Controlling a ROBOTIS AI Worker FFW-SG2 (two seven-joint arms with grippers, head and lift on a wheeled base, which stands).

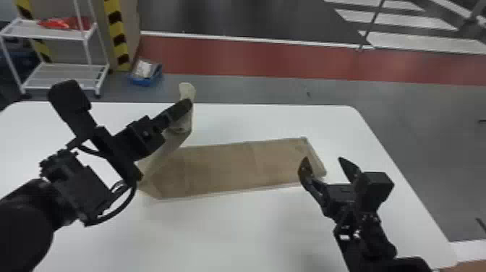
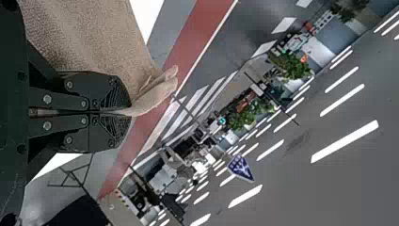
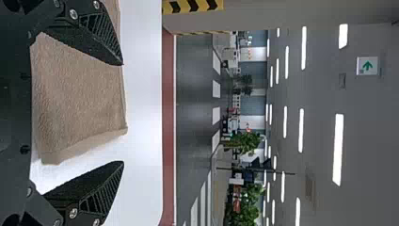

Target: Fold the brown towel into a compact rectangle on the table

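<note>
The brown towel (image 1: 224, 168) lies as a long flat strip, its left end lifted and bent.

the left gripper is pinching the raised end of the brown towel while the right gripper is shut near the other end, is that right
Not quite: the right gripper is open, its fingers spread wide apart, as the right wrist view shows. It is near the other end of the brown towel, and the left gripper does pinch the raised end.

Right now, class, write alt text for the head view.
A robot's left gripper holds up the left end of a brown towel whose rest lies in a strip on a white table; the right gripper, open, is near the towel's right end.
</note>
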